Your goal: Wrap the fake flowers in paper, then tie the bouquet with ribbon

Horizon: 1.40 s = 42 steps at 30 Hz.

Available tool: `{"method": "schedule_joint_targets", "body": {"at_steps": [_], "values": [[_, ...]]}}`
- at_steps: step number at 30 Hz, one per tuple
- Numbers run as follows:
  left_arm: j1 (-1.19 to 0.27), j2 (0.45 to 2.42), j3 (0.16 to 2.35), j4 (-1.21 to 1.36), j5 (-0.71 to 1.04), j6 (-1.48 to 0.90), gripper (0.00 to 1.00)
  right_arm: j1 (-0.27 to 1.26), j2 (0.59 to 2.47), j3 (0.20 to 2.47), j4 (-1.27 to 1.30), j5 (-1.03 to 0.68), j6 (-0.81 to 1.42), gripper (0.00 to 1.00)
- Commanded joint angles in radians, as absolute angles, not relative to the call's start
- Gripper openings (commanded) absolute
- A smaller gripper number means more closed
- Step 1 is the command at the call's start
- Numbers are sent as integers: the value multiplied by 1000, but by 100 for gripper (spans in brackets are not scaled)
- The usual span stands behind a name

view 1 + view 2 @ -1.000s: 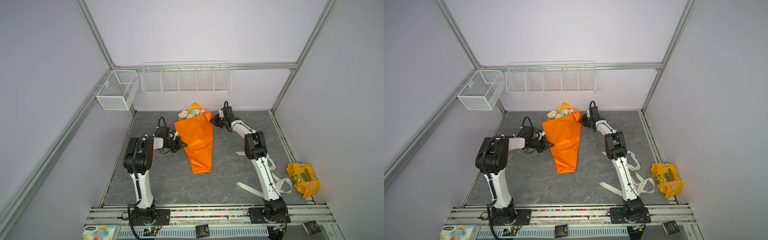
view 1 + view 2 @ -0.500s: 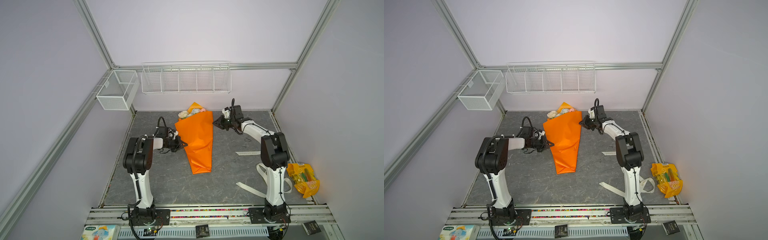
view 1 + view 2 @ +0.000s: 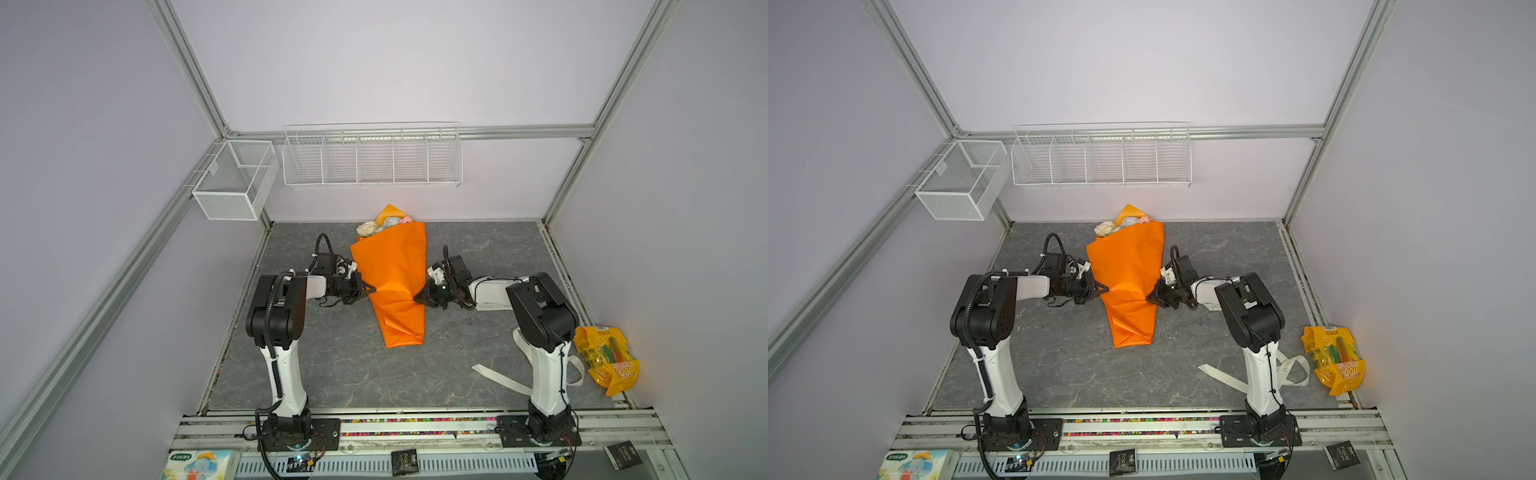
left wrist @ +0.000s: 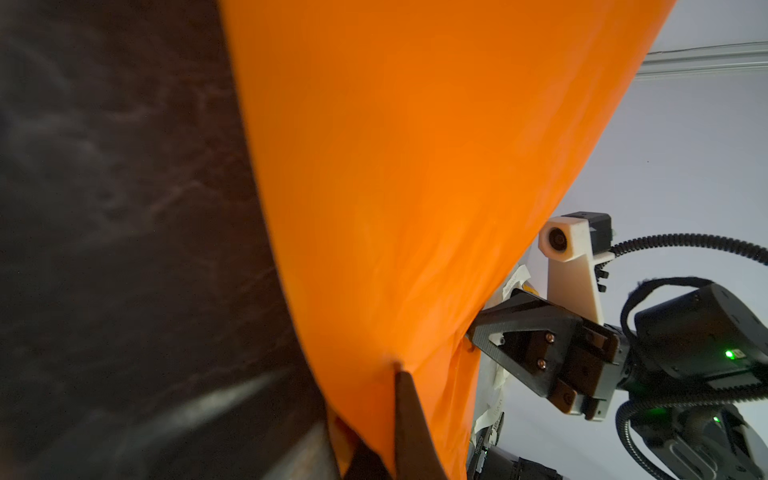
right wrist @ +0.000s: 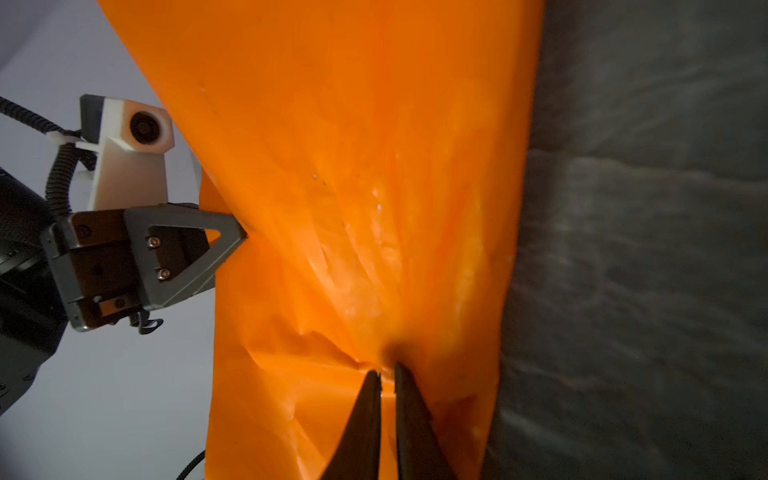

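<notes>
I have the left gripper (image 3: pixel 368 288) pressed together on the left edge of the orange wrapping sheet (image 3: pixel 395 270), and the right gripper (image 3: pixel 417 297) pinching its right edge, level with each other at the middle of both top views. Gripping from both sides there, I judge, gathers the cone at its waist so the paper cannot spring open round the stems. The bouquet of fake flowers (image 3: pixel 384 224) lies inside that cone on the grey table (image 3: pixel 332 374), with only its pale heads showing at the upper end. The cream ribbon (image 3: pixel 496 377) lies loose at the lower right by my right arm's base, so nothing is tied yet.
</notes>
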<state>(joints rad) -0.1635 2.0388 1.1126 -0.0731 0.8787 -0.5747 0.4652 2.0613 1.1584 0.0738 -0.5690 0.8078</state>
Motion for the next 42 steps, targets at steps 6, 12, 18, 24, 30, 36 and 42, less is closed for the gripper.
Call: {"method": "schedule_joint_targets", "body": {"at_steps": [6, 12, 18, 24, 30, 36, 42], "values": [[-156, 2033, 1098, -66, 874, -567, 0, 479, 1868, 1060, 30, -534, 789, 17], [-156, 2038, 1095, -60, 876, -570, 0, 533, 1866, 944, 89, -558, 813, 16], [-156, 2031, 1083, -51, 881, -574, 0, 555, 1836, 845, 81, -536, 804, 15], [-156, 2024, 1072, -23, 896, -600, 0, 582, 1700, 873, -27, -513, 749, 17], [-156, 2024, 1066, -3, 909, -612, 0, 671, 1711, 985, -31, -520, 758, 19], [-156, 1996, 1043, 10, 897, -633, 2, 741, 1872, 1075, -4, -560, 770, 19], [-155, 1851, 985, -56, 834, -643, 38, 784, 1919, 1028, 46, -571, 792, 17]]}}
